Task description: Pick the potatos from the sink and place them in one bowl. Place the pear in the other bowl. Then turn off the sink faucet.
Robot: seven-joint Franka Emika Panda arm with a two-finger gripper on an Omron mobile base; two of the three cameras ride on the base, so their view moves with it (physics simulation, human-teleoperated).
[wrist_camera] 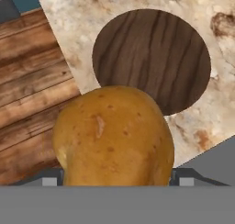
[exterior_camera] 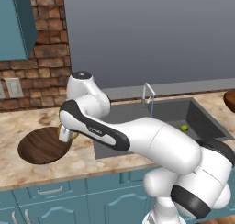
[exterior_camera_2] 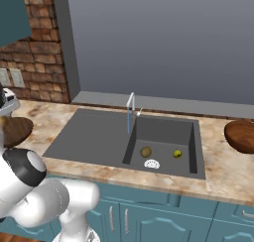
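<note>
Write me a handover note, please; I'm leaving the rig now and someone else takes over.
Tool: shut on the golden potato, held over the right rim of the dark wooden bowl, on the counter left of the sink.
In the sink's well: olive potato and pear.
Reddish bowl: on the counter right of the sink.
Faucet: water running.
Done: first potato lifted out; nothing in a bowl yet.
Left: release this potato into the dark bowl, add the olive potato, put the pear in the reddish bowl, shut the faucet.
</note>
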